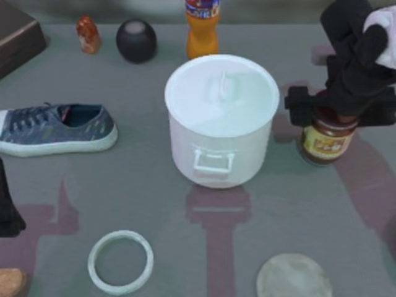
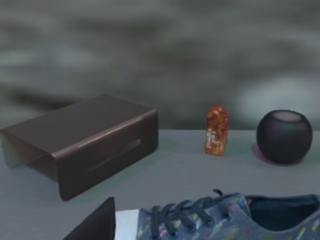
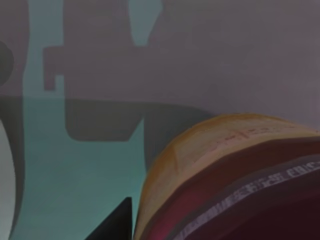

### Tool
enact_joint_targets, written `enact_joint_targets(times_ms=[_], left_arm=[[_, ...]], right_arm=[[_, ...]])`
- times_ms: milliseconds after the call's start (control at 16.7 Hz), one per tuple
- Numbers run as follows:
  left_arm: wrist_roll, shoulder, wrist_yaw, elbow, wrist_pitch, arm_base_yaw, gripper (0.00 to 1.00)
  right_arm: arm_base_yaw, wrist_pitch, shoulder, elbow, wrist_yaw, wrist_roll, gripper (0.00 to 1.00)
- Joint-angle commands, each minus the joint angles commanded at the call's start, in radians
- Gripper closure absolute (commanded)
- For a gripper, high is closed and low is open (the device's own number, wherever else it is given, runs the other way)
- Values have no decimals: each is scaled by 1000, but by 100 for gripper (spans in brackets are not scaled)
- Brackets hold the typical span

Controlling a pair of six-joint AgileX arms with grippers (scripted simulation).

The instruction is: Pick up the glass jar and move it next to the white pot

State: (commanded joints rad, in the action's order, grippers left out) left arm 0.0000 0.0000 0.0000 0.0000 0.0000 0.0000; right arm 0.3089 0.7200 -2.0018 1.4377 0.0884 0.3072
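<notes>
- My right gripper [image 1: 339, 111] sat right on top of the glass jar [image 1: 325, 140], gripping it around the lid as far as I could judge from the top view. The right wrist view was mostly table and shadow, with label and lid in the corner, so no direct look at the fingertips.
- The jar was directly under the gripper, on the table [image 1: 154, 198] or barely off it, I couldn't tell which. The white pot [image 1: 220, 117] stood just off to the gripper's side, toward my left arm, close but with a gap showing.
- Biggest worry: the grip looked like it was only on the lid. If it was shallow, the jar could've tilted or slipped out on release or on any sideways nudge.
- Second worry: the pot wall was tall and near. Shuffle any closer and the gripper body or the jar could've bumped it and shoved the pot.
- Opening too high would've let the jar drop and maybe topple, since it's squat but top-heavy in a lid grip.
- The orange bottle [image 1: 202, 25] was farther off behind the pot, no real risk.
- Left arm [image 1: 8, 210] was parked far across the table by the shoe [image 1: 55, 129], one finger visible.
</notes>
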Motion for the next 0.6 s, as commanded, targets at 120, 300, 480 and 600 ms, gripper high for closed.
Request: enact_joint_targets(times_ms=[120,300,480,600], left_arm=[[0,0,0,0,0,0,0],[0,0,0,0,0,0,0],[0,0,0,0,0,0,0],[0,0,0,0,0,0,0]], right_arm=[[0,-14,-6,-7,0,0,100],[0,-14,-6,-7,0,0,100],[0,-14,-6,-7,0,0,77],[0,-14,-6,-7,0,0,62]])
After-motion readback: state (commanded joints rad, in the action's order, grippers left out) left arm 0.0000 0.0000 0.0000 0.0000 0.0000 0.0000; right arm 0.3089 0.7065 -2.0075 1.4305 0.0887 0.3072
